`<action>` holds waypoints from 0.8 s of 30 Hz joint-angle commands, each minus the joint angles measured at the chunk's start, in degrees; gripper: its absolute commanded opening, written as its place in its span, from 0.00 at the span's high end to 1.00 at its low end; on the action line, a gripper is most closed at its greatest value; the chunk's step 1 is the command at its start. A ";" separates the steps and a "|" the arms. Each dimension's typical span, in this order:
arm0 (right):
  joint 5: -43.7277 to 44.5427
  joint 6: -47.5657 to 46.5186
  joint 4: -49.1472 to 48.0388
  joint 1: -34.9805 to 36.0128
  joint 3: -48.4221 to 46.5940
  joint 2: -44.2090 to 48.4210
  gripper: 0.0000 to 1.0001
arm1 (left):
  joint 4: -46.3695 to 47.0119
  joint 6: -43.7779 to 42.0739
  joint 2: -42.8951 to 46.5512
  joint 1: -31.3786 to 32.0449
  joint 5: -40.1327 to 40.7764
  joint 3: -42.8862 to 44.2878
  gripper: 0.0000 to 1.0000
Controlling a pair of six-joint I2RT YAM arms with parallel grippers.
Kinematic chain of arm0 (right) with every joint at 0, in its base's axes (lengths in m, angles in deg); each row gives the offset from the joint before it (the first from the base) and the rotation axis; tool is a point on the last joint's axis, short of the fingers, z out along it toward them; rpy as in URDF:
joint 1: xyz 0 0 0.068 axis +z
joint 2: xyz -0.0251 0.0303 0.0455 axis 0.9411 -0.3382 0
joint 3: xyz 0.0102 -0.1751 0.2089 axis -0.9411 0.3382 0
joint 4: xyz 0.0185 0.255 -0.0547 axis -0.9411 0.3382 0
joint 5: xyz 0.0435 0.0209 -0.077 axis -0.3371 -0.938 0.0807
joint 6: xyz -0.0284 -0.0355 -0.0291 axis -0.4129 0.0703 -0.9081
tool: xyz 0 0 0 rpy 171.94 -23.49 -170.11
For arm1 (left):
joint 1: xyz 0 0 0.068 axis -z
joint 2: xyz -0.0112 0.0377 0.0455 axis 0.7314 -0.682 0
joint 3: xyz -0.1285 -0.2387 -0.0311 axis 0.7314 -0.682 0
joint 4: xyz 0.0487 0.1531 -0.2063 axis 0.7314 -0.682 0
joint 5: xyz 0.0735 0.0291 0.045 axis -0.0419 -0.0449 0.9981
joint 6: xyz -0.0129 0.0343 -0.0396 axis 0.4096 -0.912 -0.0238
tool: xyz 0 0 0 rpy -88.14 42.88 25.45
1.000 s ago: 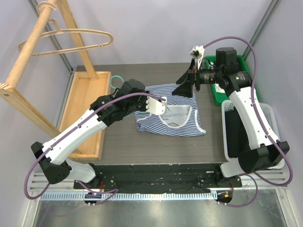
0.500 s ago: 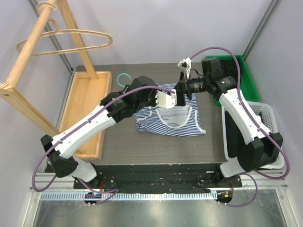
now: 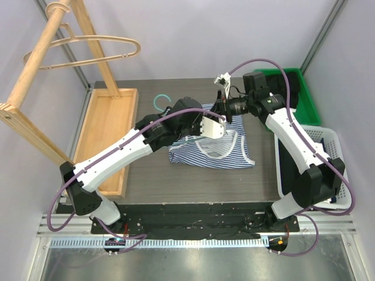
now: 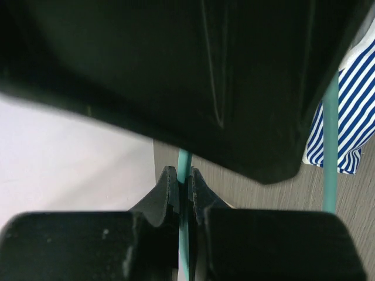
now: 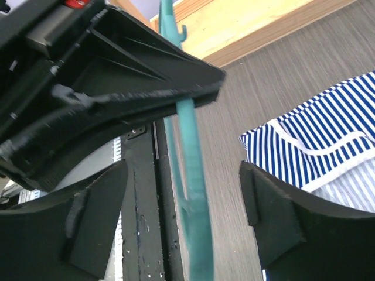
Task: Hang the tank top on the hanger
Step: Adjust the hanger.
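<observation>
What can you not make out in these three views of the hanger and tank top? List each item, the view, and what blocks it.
- Right wrist view: the hanger runs off the top and bottom edges, so its ends are cut off.
- Top view: only its hook and part of its lower bar show; the left arm covers much of the rest.
- Left wrist view: a dark blurred body close to the lens hides most of the tank top.

tank top (image 3: pixel 218 153): thin navy-and-white horizontal stripes, white trim. hanger (image 5: pixel 193 164): plain teal-green. table (image 3: pixel 193 182): dark grey wood grain. tray (image 3: pixel 108 140): pale natural wood. bin (image 3: pixel 306 102): bright green. basket (image 3: pixel 336 153): white. cables (image 3: pixel 258 60): purple.
</observation>
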 commanded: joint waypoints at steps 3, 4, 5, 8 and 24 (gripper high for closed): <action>-0.86 -1.56 -0.86 1.30 1.21 -0.12 0.28 | 1.86 -0.22 -0.48 0.66 1.13 3.35 1.00; -0.86 -2.52 -0.42 1.30 1.38 -0.12 0.30 | 1.95 -0.13 -0.48 0.66 1.22 3.26 1.00; -0.77 -2.97 0.19 1.39 1.73 -0.03 0.32 | 1.95 -0.30 -0.48 0.74 1.22 3.44 1.00; -0.24 -5.86 3.00 1.74 2.09 -0.03 0.34 | 1.95 -0.57 -0.21 0.75 1.40 3.26 1.00; 4.23 -8.33 5.73 2.79 3.23 1.72 0.99 | 3.62 -1.71 -1.00 1.80 4.38 3.17 0.96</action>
